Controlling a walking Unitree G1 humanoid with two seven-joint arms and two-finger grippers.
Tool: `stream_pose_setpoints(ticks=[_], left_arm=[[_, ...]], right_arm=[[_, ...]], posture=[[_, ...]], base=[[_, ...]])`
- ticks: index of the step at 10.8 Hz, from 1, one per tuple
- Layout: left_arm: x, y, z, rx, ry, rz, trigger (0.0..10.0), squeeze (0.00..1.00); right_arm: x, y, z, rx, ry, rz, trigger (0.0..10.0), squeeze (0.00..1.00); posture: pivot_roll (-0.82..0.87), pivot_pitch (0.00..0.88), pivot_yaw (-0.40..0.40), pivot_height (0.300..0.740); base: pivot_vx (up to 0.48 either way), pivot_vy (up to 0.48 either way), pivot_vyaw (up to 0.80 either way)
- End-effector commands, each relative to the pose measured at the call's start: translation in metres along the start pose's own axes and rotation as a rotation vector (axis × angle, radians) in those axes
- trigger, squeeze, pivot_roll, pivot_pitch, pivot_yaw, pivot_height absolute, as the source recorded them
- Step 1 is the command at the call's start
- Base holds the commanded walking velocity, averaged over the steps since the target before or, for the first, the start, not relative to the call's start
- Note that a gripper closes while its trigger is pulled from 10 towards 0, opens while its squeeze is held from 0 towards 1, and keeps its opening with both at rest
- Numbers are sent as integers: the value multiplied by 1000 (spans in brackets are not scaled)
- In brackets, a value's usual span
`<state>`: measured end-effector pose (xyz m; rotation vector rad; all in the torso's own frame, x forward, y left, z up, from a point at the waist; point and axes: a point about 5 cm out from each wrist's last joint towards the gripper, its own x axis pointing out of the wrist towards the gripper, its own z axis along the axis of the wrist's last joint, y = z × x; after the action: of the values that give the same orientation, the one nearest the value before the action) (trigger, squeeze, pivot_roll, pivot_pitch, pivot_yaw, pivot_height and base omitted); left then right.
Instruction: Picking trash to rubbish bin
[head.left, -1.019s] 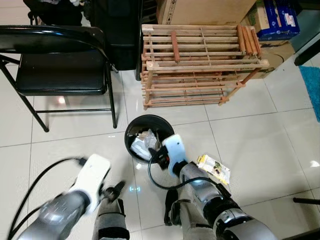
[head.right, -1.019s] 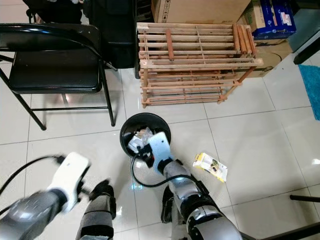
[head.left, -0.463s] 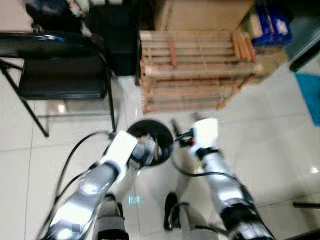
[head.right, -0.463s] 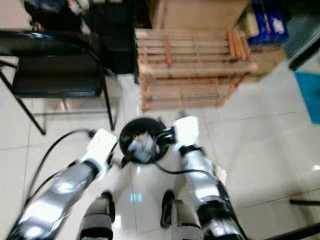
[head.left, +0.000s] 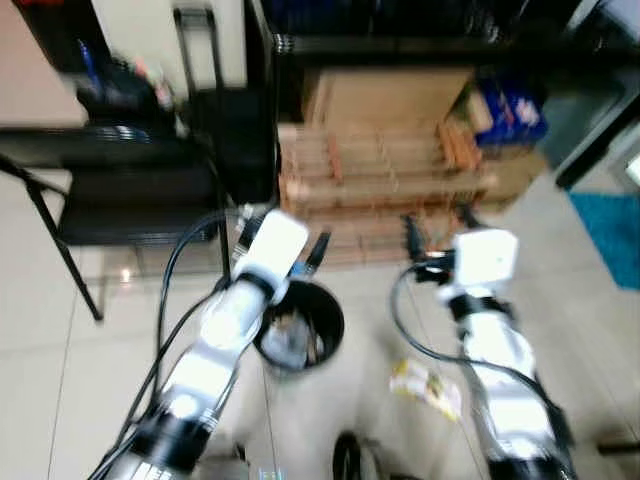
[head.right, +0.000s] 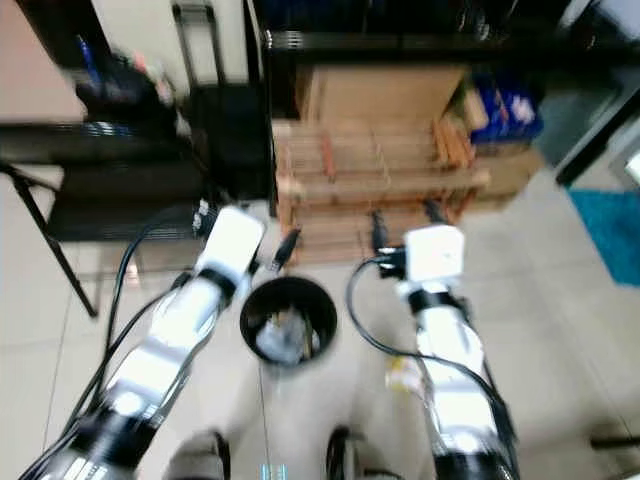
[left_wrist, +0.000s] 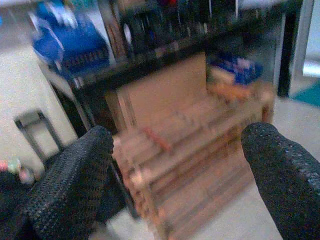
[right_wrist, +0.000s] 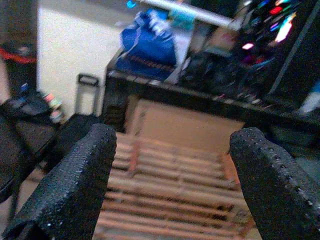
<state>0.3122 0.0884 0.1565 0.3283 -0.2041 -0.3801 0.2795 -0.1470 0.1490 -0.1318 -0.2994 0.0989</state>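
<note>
Both arms raised and stretched forward, both tools empty. Left tool (head.left: 318, 250) spread wide, nothing between its fingers (left_wrist: 75, 185), held well above and past the far rim of the rubbish bin (head.left: 330, 312). Right tool (head.left: 436, 238) likewise spread wide with bare fingers (right_wrist: 75, 185), pointed at the wooden rack (head.left: 380, 180) ahead and well off to the right of the bin.

Bin already part filled with crumpled scraps. One piece of trash, a yellow-and-white wrapper (head.left: 428, 385), lying flat on the tiled floor behind and below the right tool, close beside the right forearm, apart from the bin. Folding chair (head.left: 110, 200) well to the left of the left tool.

Judged risks from here:
- Wrapper likely left behind: neither tool aimed at it, and it sits low near the body, partly masked by the right arm.
- Head views blurred, so any reach started now probably poorly placed; a miss could slide the flat wrapper across the slick tile rather than lift it.
- Left tool well above and past the rim; a careless drop or swing could knock the light bin and spill its contents.
- Right tool well above and short of the rack slats; travel forward and down could snag on them.
</note>
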Motion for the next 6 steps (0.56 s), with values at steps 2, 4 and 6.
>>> stream_pose_setpoints(ticks=[2, 4, 6], left_arm=[[10, -6, 6, -43, -27, 18, 10000, 0], [23, -18, 11, -111, -46, 0, 10000, 0], [32, -24, 15, -162, -59, -21, 10000, 0]], right_arm=[[-11, -15, 14, -48, -3, -80, 10000, 0], [-23, -29, 27, -57, 14, -170, 10000, 0], [-29, -36, 34, -63, 28, -210, 10000, 0]], posture=[[207, 69, -87, 740], [170, 57, -79, 740], [149, 45, -69, 740]], base=[[0, 0, 0], [0, 0, 0], [0, 0, -625]])
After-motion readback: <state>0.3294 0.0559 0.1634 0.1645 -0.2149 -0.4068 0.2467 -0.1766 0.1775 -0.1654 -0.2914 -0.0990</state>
